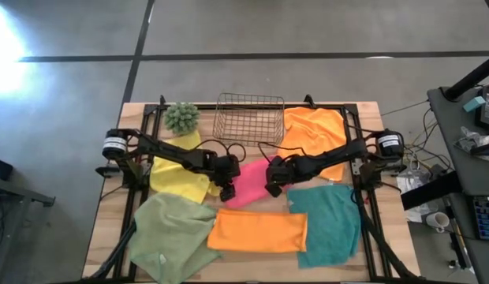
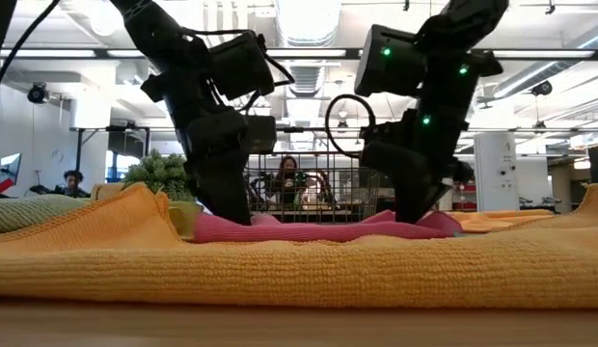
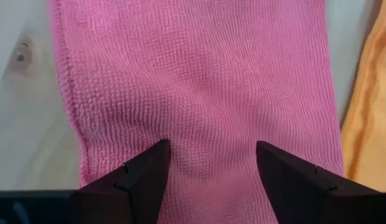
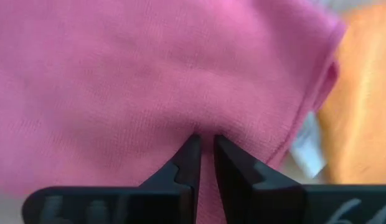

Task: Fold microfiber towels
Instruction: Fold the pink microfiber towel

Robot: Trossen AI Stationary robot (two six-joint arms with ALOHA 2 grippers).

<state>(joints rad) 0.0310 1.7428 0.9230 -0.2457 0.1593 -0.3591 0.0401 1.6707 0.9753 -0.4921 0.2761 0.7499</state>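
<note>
Counter: pale wooden counter (image 1: 110,229) with a dark frame at its sides, standing on a grey floor (image 1: 252,28) crossed by dark lines
Room: in the low view an open hall with ceiling lights; two people sit far behind the counter, too small to make out
Pink towel: the pink towel (image 1: 246,181) lies at the counter's centre, between both pincers
Left pincer: the left pincer (image 3: 208,163) is low over the pink towel's 9 o'clock edge, fingers partly open, with nothing between them
Right pincer: the right pincer (image 4: 204,157) sits at the towel's 3 o'clock edge, fingers pressed nearly together, pinching a fold of the pink towel
Hidden: in the low view the folded orange towel (image 2: 299,265) fills the foreground and covers most of the pink towel
Other towels: folded orange towel at 6 o'clock; sage green towel (image 1: 172,235) at 7 o'clock; yellow towel (image 1: 178,175) at 9 o'clock; teal towel (image 1: 330,222) at 4 o'clock; second orange towel (image 1: 311,130) at 1 o'clock
Other things: wire basket (image 1: 248,120) at 12 o'clock; spiky green plant (image 1: 182,117) at 11 o'clock
Off the counter: a cluttered side desk (image 1: 473,102), cut off by the frame at 3 o'clock
</note>
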